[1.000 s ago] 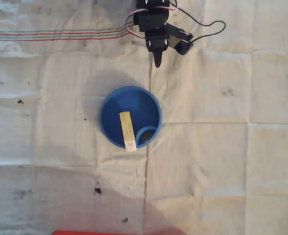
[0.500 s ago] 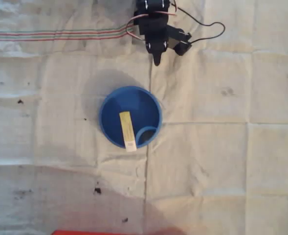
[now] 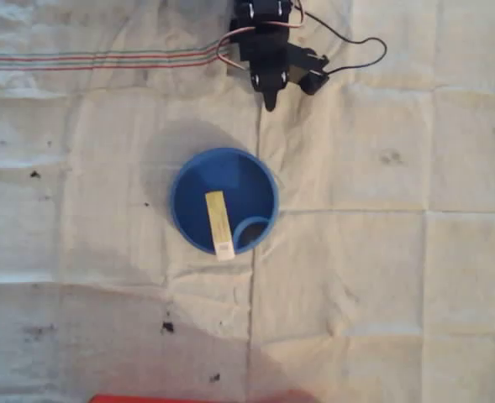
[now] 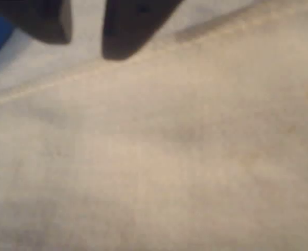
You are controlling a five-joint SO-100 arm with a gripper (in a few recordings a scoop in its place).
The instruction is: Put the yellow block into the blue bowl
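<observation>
yellow block (image 3: pixel 218 224) lies inside the blue bowl (image 3: pixel 188 180), its pale end leaning on the rim at 6 o'clock | i see the gripper (image 3: pixel 270 104) well apart at 12 o'clock, over the creased cloth (image 3: pixel 381 277) | wrist view: dark fingers (image 4: pixel 133 26) with a narrow gap, holding nothing

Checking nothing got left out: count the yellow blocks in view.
1. The block lies in the bowl, its whitish end over the near rim in the overhead view. None elsewhere on the cloth.
</observation>
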